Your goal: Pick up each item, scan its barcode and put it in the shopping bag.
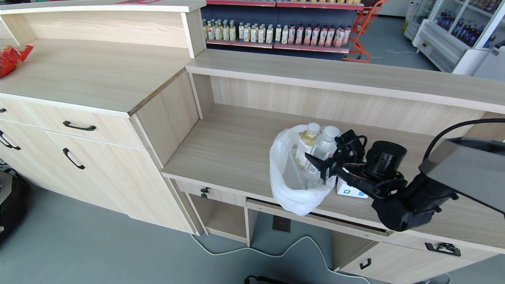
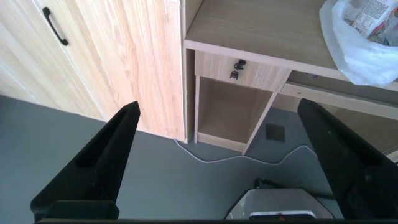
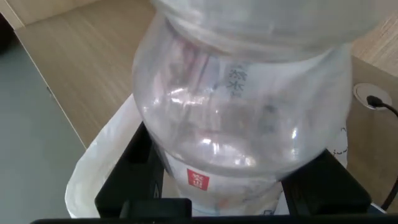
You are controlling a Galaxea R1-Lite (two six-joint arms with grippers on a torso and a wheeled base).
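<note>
Milky white bag on pale wood-grain counter. Inside bag: clear bottle, white cap, red-marked label; yellowish bottle, white cap. Beside bag: white box, green and blue marks. Black right gripper.

Bright even light, soft shadows, glinting bottle

The bottle clamped between the matt black plastic fingers of the right gripper is clear, smooth, glossy plastic with a slick printed label. Below and around the fingers, the bag is thin milky-white plastic film, crinkled and faintly shiny. Beneath that, the counter is pale wood-grain board, smooth and matt.
</note>
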